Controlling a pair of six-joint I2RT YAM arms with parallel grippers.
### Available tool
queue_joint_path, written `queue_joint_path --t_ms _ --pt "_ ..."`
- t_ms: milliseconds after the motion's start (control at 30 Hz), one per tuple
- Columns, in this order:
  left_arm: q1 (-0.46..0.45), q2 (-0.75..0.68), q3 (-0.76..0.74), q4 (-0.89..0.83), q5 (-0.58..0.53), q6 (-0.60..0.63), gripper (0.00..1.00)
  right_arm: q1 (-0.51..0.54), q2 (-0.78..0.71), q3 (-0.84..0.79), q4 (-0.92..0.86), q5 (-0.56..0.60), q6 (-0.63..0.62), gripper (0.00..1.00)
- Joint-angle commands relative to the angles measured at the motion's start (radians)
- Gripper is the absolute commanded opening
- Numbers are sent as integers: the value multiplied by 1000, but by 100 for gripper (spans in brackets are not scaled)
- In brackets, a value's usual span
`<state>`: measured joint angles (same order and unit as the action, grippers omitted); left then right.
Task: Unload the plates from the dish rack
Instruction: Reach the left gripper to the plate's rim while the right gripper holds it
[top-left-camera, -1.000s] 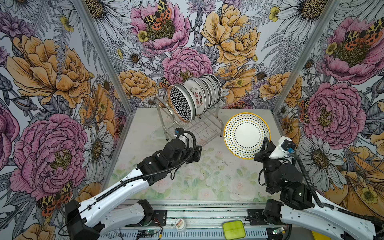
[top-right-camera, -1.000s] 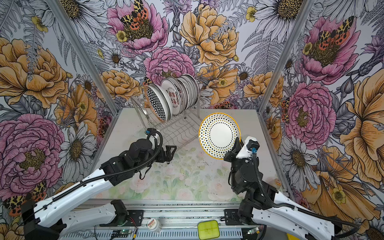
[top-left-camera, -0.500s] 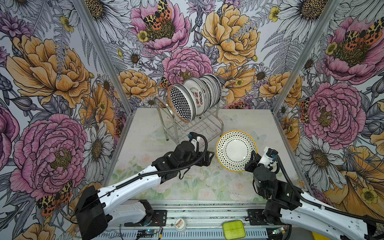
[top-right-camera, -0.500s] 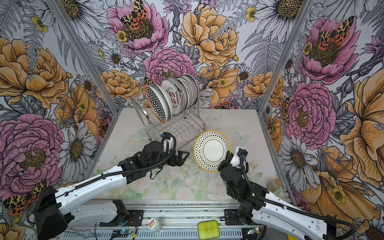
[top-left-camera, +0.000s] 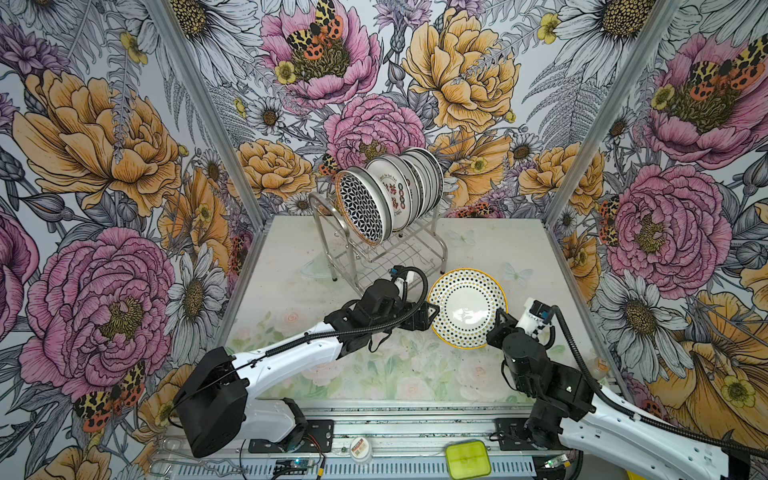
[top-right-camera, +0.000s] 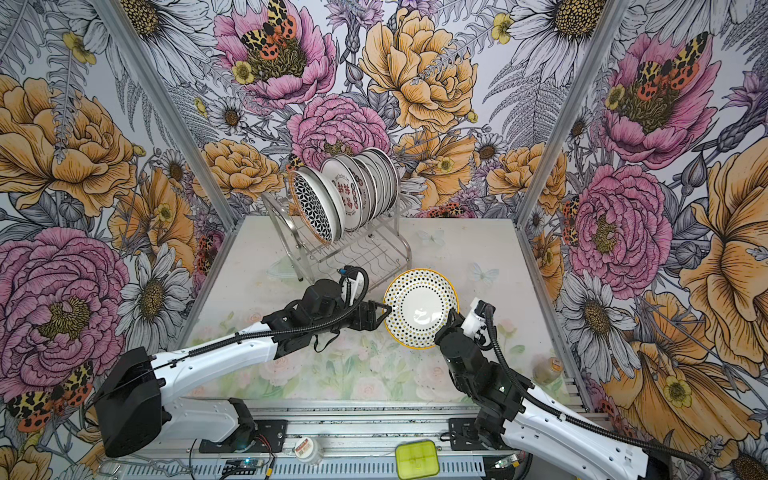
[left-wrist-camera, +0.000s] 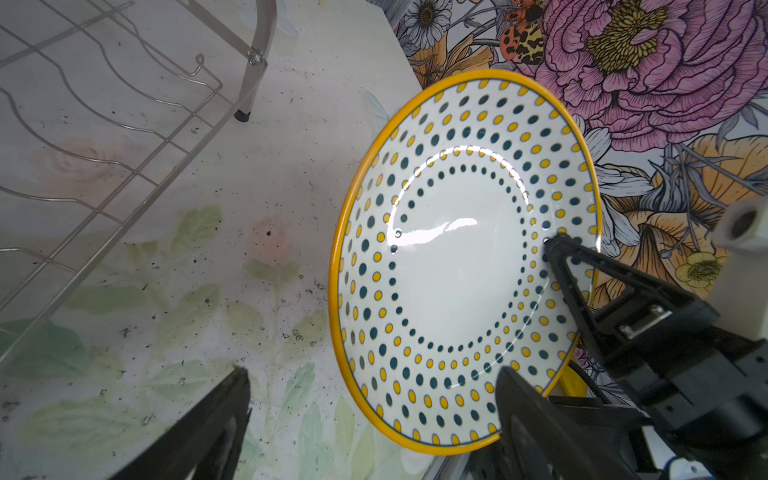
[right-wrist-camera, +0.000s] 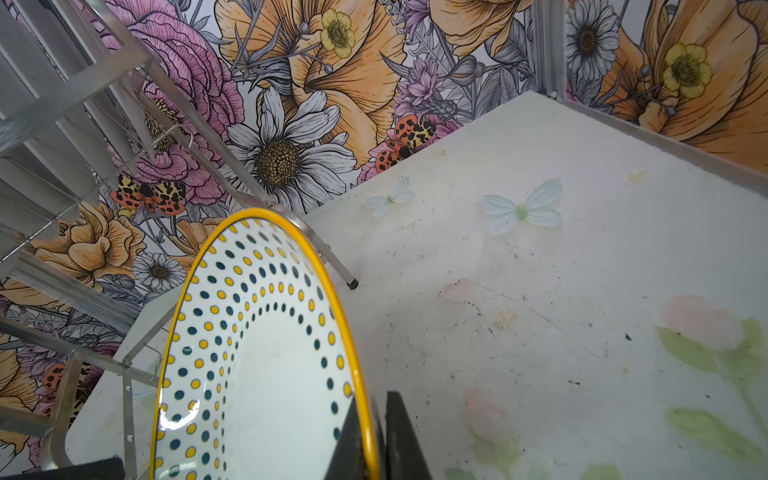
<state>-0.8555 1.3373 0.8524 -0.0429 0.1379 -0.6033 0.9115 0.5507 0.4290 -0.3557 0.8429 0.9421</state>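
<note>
Top views both show a plate (top-left-camera: 392, 183) bearing unreadably small red characters.

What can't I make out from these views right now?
Count of racked plates: both top views, overlapping behind the lattice plate.
Whether left gripper touches the dotted plate: left wrist view, a jaw covers that rim.
Dotted plate's underside: faces away in every view.

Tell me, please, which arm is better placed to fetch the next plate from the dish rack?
Left, probably: the left claw is open, empty and nearer the dish rack, while the right claw is shut on the rim of the dotted plate.
</note>
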Motion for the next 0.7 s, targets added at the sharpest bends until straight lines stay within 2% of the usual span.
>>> queue_joint_path --t_ms 0,67,167,667 --pt "27 38 -6 84 75 -14 90 -11 -34 9 144 -27 84 0" --pt "30 56 -1 95 83 -12 89 -13 -34 -2 159 -40 92 0" --pt "30 79 1 110 92 -16 83 -19 -38 -17 184 -63 109 0" --pt "34 173 25 150 168 -42 38 -78 -51 -59 234 -153 130 0"
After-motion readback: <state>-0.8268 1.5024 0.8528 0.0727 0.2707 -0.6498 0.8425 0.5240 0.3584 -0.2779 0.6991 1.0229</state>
